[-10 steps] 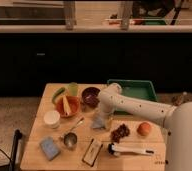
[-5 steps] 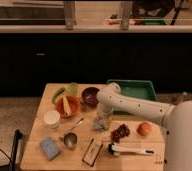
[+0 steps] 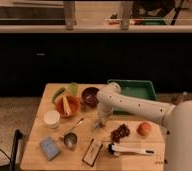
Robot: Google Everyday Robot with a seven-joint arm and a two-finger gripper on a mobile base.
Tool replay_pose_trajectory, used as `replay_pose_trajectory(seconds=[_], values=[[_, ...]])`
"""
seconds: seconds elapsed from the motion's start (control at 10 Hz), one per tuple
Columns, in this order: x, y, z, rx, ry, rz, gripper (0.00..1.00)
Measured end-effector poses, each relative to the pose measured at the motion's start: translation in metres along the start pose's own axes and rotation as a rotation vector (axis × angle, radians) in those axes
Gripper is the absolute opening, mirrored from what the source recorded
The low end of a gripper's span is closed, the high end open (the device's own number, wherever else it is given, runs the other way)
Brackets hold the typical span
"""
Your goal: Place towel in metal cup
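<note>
The metal cup [image 3: 70, 140] is a small shiny cup with a long handle, standing on the wooden table [image 3: 44, 132] at front left of centre. A pale grey towel [image 3: 97, 125] lies bunched near the table's middle, right of the cup's handle. My white arm reaches in from the right and bends down. My gripper [image 3: 100, 120] is directly over the towel, touching or just above it. The gripper hides part of the towel.
Around the towel: a dark bowl [image 3: 90, 96], an orange bowl with a banana [image 3: 66, 105], a white cup [image 3: 52, 119], a blue sponge [image 3: 49, 148], a flat packet [image 3: 92, 151], dark grapes [image 3: 120, 132], an orange [image 3: 144, 129], a white-handled brush [image 3: 130, 149]. A green tray [image 3: 139, 88] is behind.
</note>
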Motion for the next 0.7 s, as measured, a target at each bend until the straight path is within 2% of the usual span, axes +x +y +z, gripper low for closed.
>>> replay_pose_trajectory(seconds=[0.3,0.7], values=[[-0.002,-0.003,-0.024,0.012,0.027,0.002,0.00],[-0.005,-0.006,-0.049,0.035,0.038,-0.009,0.00]])
